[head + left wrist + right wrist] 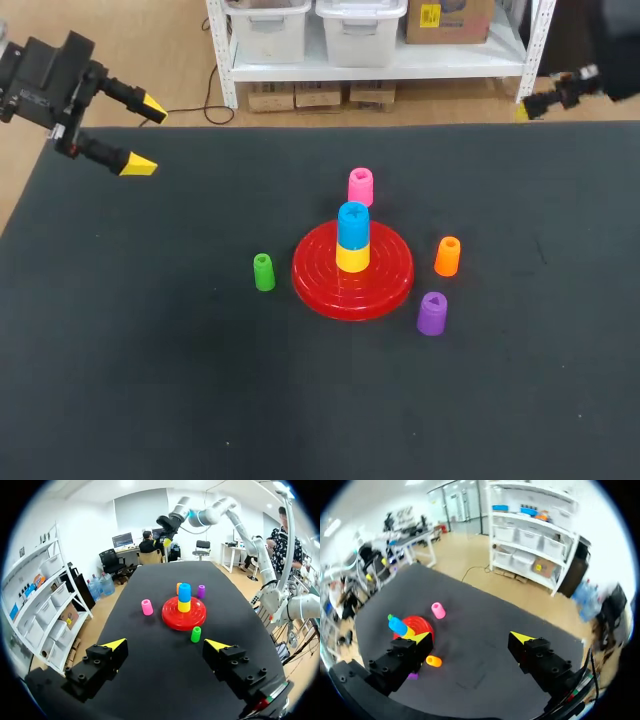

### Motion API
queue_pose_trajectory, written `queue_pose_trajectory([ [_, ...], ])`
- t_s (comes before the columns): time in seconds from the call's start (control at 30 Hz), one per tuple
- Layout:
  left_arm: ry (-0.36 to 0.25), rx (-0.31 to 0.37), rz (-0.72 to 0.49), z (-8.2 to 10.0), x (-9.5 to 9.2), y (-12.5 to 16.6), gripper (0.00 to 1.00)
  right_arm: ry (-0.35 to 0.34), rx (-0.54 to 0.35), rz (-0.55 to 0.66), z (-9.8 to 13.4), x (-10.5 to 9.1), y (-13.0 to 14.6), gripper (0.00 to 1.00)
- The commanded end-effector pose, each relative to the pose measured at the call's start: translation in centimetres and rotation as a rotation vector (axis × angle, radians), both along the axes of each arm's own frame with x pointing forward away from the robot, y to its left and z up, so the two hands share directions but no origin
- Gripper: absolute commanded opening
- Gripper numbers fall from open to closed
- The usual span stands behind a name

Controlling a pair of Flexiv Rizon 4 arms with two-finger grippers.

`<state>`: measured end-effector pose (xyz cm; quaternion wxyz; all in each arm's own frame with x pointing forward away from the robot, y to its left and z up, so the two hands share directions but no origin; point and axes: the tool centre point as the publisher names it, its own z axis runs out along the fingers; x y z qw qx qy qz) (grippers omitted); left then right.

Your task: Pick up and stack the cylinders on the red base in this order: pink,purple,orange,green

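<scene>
the pink cylinder (361, 187) stood on the dark table (150, 380) just behind the red base (385, 290), on the side away from us, near its rim but, as far as we could tell, not touching it. it was upright, its long axis vertical, and the small hollow in its top face looked straight up. a blue cylinder (353, 224) sat on a yellow cylinder (352, 257) at the middle of the base, so we judged that the pink one would have to go on top of that pile. the green cylinder (264, 272) was to the left of the base, and the orange cylinder (448, 256) and purple cylinder (432, 313) to its right, all upright. our left gripper (166, 644) hung over the far left corner of the table and our right gripper (471, 637) off the far right edge, both well apart from the cylinders, both with jaws spread wide and holding nothing. the main risk, we thought, lay in the narrow space between the pink piece and the pile: a finger coming down on the near side could clip the blue cylinder and topple it. a squeeze off centre or too high could tip the pink cylinder over, and setting it down tilted could leave it loose on the blue top.
</scene>
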<state>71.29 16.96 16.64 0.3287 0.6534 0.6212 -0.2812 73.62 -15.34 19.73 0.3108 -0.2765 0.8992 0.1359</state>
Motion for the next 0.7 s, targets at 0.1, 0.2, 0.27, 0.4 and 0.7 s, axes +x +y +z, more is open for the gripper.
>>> queue_pose_trajectory([
  [0.1,0.000,0.001,-0.001,0.0,0.1,0.0,1.00,0.008,-0.294,0.279,0.4,-0.5,4.2,1.00],
  [0.2,0.000,0.001,-0.001,0.0,0.1,0.0,1.00,-0.014,-0.321,0.246,0.3,-0.4,4.4,1.00],
  [0.27,0.000,0.001,-0.001,0.0,0.1,0.0,1.00,-0.014,-0.321,0.246,0.3,-0.4,4.4,1.00],
  [0.4,0.000,0.001,-0.001,0.0,0.1,0.0,1.00,-0.014,-0.321,0.246,0.3,-0.4,4.4,1.00],
  [0.7,0.000,0.001,-0.001,0.0,0.1,0.0,1.00,-0.028,-0.298,0.274,0.7,0.3,5.9,1.00],
])
